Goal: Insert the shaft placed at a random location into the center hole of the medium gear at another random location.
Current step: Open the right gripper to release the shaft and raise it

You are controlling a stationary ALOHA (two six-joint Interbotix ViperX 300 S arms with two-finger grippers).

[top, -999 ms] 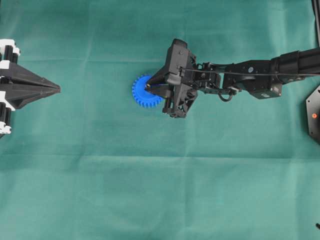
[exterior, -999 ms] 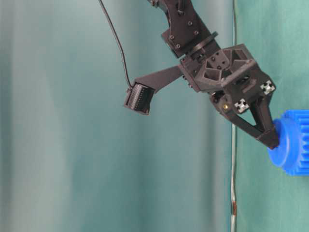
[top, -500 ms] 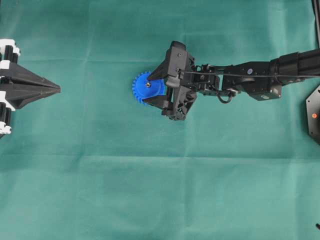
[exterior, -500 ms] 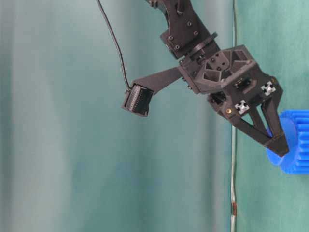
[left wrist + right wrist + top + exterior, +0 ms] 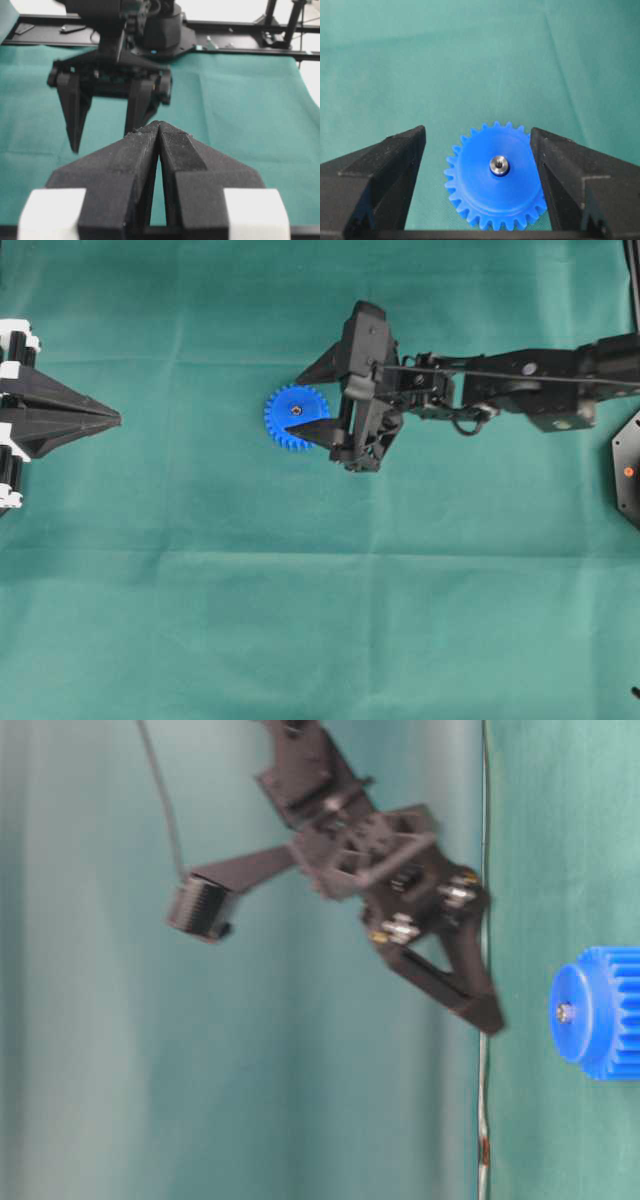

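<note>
The medium gear [image 5: 296,418] is a bright blue toothed wheel lying flat on the green cloth. The shaft [image 5: 297,410] stands in its center hole, seen end-on as a small silvery dot [image 5: 498,165] that fills the hole. My right gripper [image 5: 292,405] hangs above the gear, open, with one finger on each side and nothing between them. The table-level view shows this gripper [image 5: 485,975] lifted off the gear [image 5: 600,1025], with a gap to the shaft end [image 5: 565,1013]. My left gripper [image 5: 118,419] rests at the left edge, shut and empty [image 5: 159,125].
A black fixture with an orange dot [image 5: 627,470] sits at the right edge. In the left wrist view a black frame rail [image 5: 240,50] runs along the far side of the cloth, behind the right arm's base.
The right gripper's jaws have opened off the shaft, leaving it in the gear's hub. The gripper has then lifted away from the gear and drawn back a little. The left arm has not moved.
</note>
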